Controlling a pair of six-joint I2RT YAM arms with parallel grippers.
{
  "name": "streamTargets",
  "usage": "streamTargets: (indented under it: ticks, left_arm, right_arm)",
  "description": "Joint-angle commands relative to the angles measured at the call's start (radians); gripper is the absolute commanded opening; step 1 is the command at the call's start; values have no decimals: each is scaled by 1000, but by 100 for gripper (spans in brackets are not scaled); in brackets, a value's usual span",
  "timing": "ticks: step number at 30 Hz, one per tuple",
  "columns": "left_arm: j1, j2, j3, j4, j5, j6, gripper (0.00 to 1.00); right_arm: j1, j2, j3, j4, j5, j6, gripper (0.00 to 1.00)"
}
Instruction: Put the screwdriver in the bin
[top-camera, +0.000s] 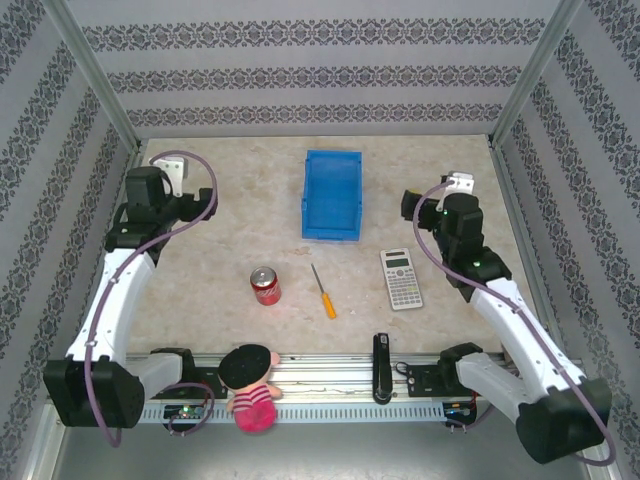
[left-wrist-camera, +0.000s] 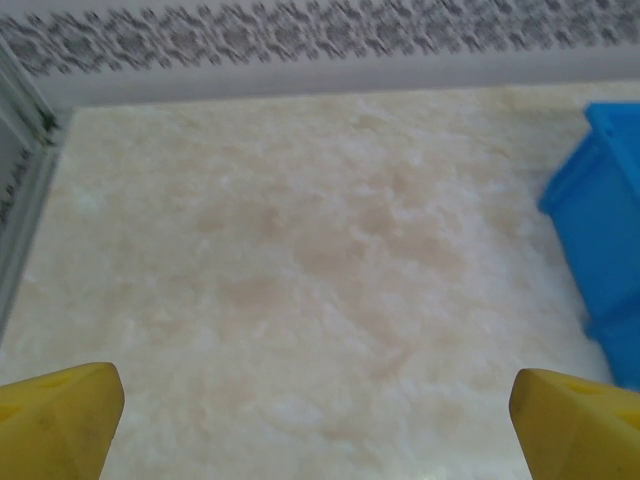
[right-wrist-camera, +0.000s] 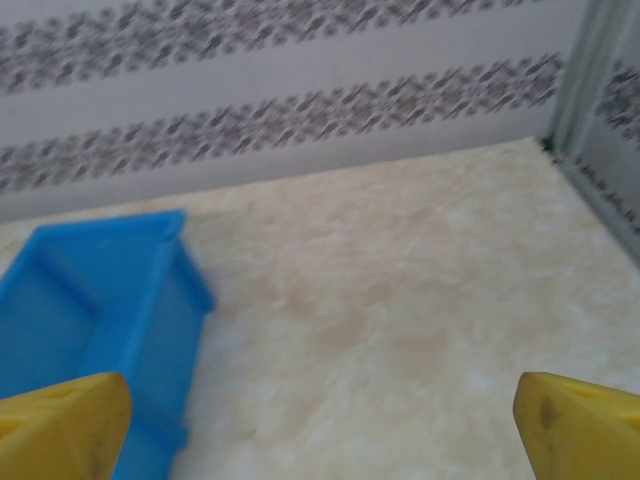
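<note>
screwdriver on the desk, both claws wide and empty

the screwdriver lies flat on the pale desk, near the middle and towards the near edge. its orange handle points to the near side and its thin metal shaft points away towards the bin. it is outside the bin and well apart from it, with bare desk between. the blue bin stands further back at the centre, and nothing can be seen inside it.

a red soda can stands upright to the left of the screwdriver, near it but not touching. a grey calculator lies to the right, a little further off. at the near edge, a black bar and a soft toy with a pink striped body rest on the rail.

the left claw is spread wide, its yellow fingers at opposite sides of the left wrist view with only bare desk between them. one corner of the bin is at the right edge of that view.

the right claw is also spread wide and holds nothing. the bin sits at the left of its wrist view.

both arms are raised at the far sides of the desk, well apart from the screwdriver.
</note>
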Motion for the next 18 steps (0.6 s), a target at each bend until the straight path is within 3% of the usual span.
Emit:
streamTargets:
  ticks: [1,7,11,14,18]
  left_arm:
    - [-4,-16,81,-343,114,-5,99]
    - [-10,-80,118,-515,148,93,99]
    - [-11,-161,93,-558,164,155,99]
    - [-13,-201,94,-603,236,220,99]
    - [-14,-220,106,-622,182,240,99]
  right_arm:
    - [93,-33,24,-406,46,130,98]
    - [254,-155,-14,-517,-130,250,98]
    - [455,-189,-49,-548,-80,332,98]
    - [595,-125,-39,-568,-10,373,98]
    - [729,-17,-21,-530,47,396,98]
